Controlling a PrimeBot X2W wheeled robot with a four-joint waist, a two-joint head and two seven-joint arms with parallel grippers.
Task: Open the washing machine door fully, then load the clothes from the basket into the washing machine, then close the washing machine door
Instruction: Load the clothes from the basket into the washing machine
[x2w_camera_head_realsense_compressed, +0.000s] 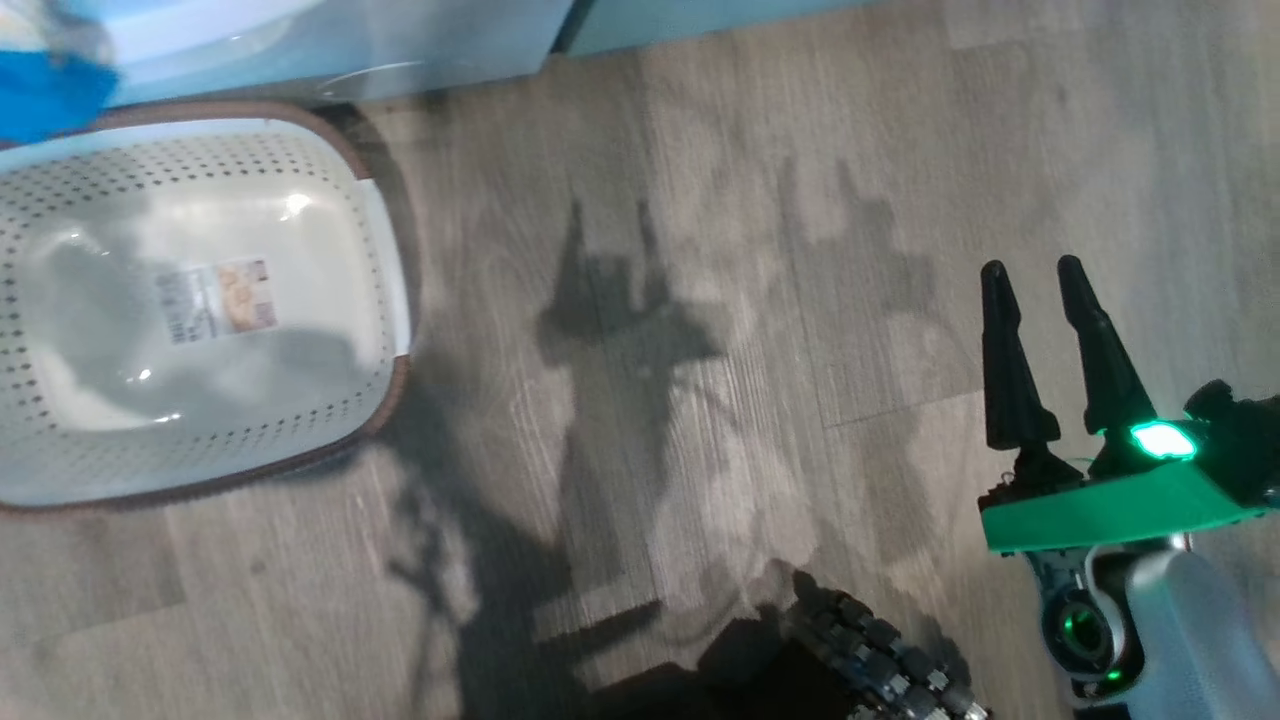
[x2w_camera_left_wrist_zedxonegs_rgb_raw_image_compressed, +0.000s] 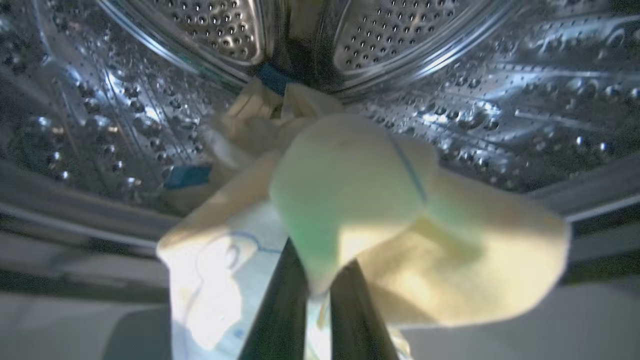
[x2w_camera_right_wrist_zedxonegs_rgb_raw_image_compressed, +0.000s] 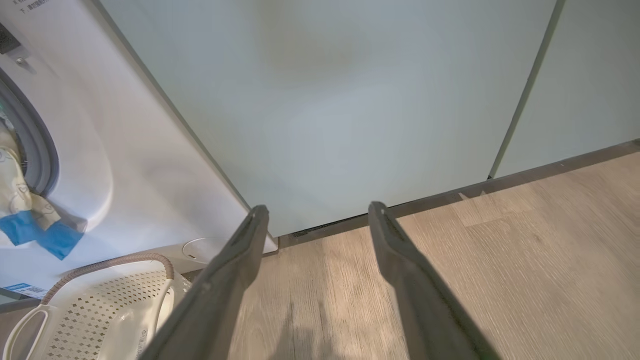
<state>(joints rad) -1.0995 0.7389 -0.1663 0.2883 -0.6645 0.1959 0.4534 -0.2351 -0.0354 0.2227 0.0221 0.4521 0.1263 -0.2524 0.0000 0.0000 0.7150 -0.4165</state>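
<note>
Head view: perforated cream plastic basket (x2w_camera_head_realsense_compressed: 250, 160)

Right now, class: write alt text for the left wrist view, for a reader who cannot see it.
The left tool is shut on a bundle of pale yellow clothes with blue trim, held at the mouth of the washing machine; its perforated steel drum curves behind.

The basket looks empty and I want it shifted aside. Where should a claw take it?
Probably by the white loop handle at one end of the basket, coming from above: the basket stands upright, and the open loop is thin enough to close around.
</note>
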